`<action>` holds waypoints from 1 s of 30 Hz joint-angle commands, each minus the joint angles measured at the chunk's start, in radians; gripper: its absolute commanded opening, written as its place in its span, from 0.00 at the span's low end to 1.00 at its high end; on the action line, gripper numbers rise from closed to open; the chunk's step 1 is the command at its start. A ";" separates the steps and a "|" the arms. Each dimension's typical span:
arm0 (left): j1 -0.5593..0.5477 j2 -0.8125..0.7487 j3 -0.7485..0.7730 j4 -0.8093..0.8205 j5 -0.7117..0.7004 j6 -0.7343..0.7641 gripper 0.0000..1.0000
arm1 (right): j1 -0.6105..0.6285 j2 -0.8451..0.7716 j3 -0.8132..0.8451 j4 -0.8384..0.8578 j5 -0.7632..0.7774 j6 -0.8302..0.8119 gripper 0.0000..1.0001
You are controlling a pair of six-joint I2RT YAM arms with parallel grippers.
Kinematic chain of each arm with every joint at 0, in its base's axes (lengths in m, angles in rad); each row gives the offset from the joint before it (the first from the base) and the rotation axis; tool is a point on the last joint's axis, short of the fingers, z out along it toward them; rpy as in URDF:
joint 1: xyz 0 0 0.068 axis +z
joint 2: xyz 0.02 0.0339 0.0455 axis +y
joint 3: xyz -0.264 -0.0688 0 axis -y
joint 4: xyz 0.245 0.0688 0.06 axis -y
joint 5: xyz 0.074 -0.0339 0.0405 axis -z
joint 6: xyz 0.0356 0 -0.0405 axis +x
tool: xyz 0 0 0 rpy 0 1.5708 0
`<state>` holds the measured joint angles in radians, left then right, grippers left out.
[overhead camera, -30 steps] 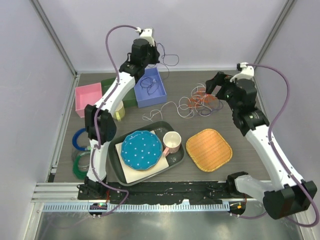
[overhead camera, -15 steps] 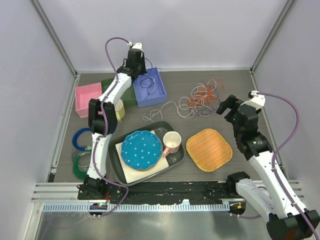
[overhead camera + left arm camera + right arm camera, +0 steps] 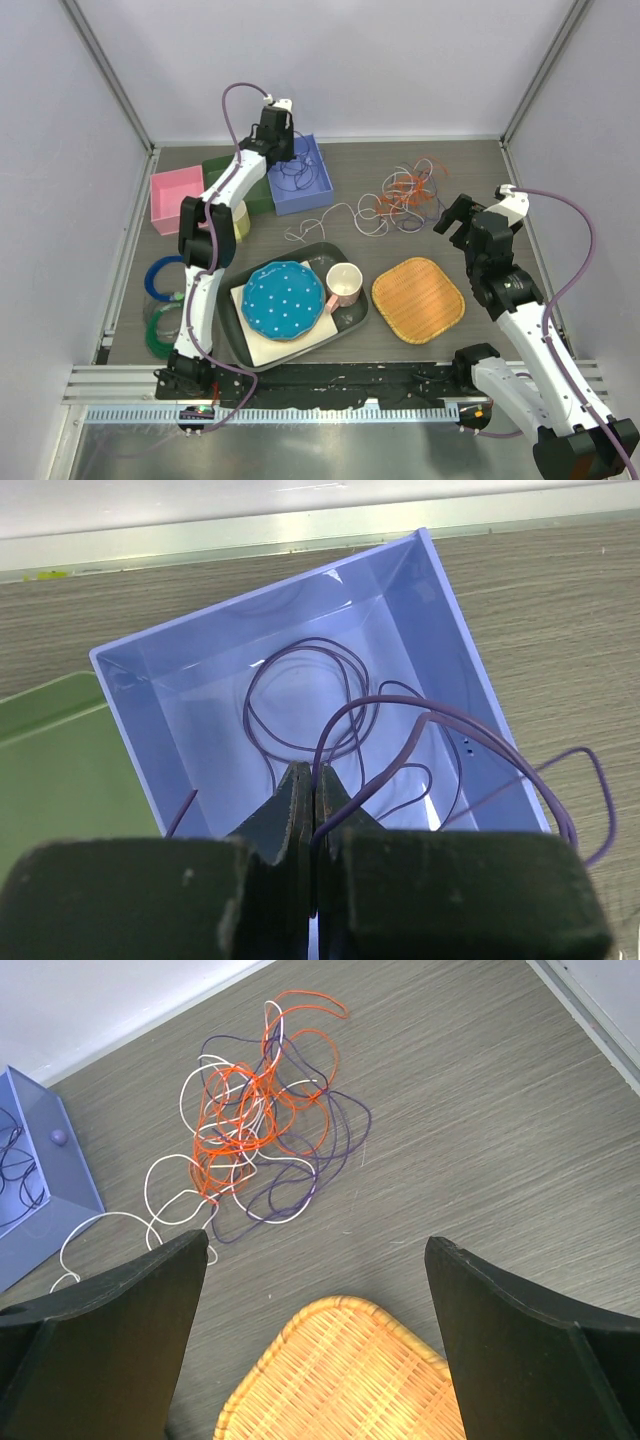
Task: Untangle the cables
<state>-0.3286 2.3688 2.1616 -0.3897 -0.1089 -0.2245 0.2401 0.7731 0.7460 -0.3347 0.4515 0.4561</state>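
Top external view shows the worktop (image 3: 500,180) with the blue box (image 3: 305,203) near its back. Right of the box lies a tangle of white, orange and purple cables (image 3: 405,195). Further right, the right gripper (image 3: 455,215) hovers wide open. Above the box, the left gripper (image 3: 313,770) is clamped on a purple cable (image 3: 440,718) that loops into it.

The left fingers (image 3: 295,805), pinching the purple cable (image 3: 300,680), now hang just above the blue box (image 3: 130,710) instead of high over it, and the cable's loops lie inside rather than dangling. The right fingers (image 3: 120,1330), spread wide, are out of the tangle of cables (image 3: 245,1125), nearer and further right.
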 commanded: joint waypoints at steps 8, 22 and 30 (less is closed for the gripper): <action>-0.010 -0.003 0.038 -0.052 0.009 0.043 0.30 | 0.004 0.020 0.006 0.013 0.021 0.012 0.96; -0.079 -0.261 -0.095 -0.045 0.084 0.030 1.00 | 0.004 0.184 0.085 0.105 -0.145 -0.043 1.00; -0.164 -0.632 -0.486 0.043 0.008 -0.107 1.00 | -0.060 0.575 0.283 0.083 -0.183 -0.001 1.00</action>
<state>-0.4572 1.9423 1.8221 -0.4252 -0.0498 -0.2367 0.2283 1.2282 0.9371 -0.2764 0.3073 0.4217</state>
